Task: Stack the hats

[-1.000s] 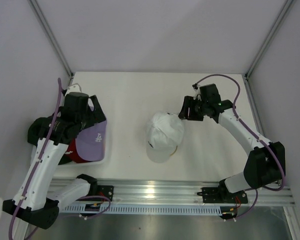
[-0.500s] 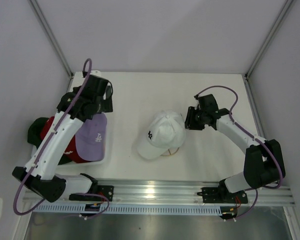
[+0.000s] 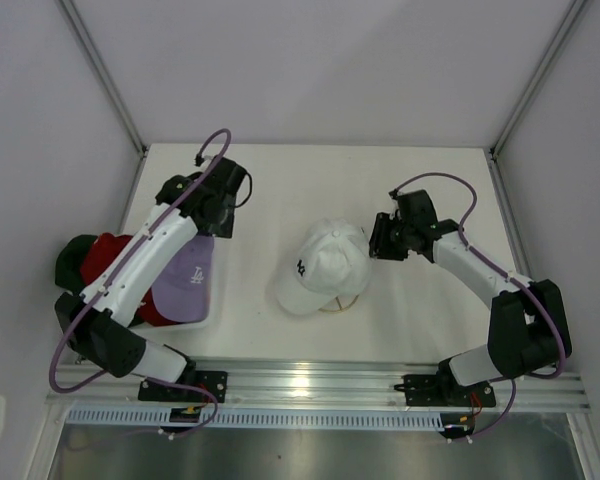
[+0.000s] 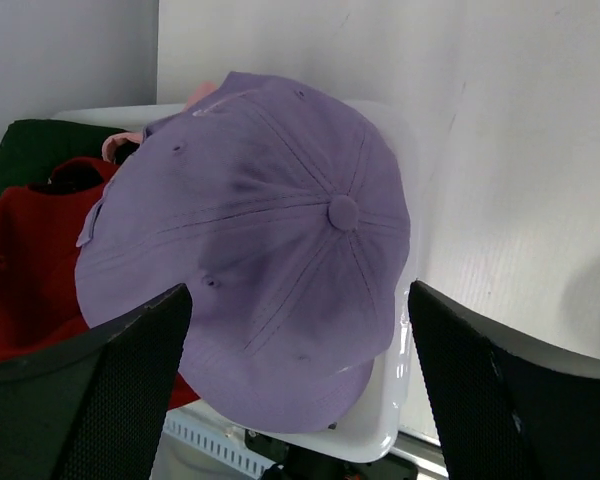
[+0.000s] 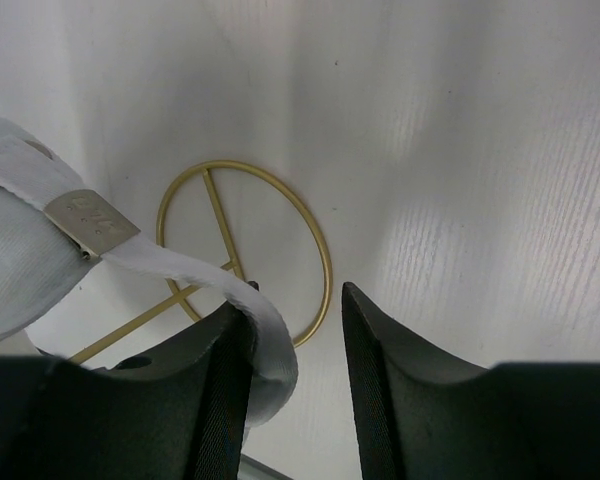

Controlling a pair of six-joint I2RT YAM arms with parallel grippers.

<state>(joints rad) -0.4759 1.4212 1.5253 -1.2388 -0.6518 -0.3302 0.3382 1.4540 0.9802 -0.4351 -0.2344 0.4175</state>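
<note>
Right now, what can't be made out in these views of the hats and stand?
Pink hat: left wrist view, only a sliver past the purple hat.
Green hat: same view, partly covered by the red hat, no logo visible.
Gold stand: top view, mostly under the white hat.
</note>
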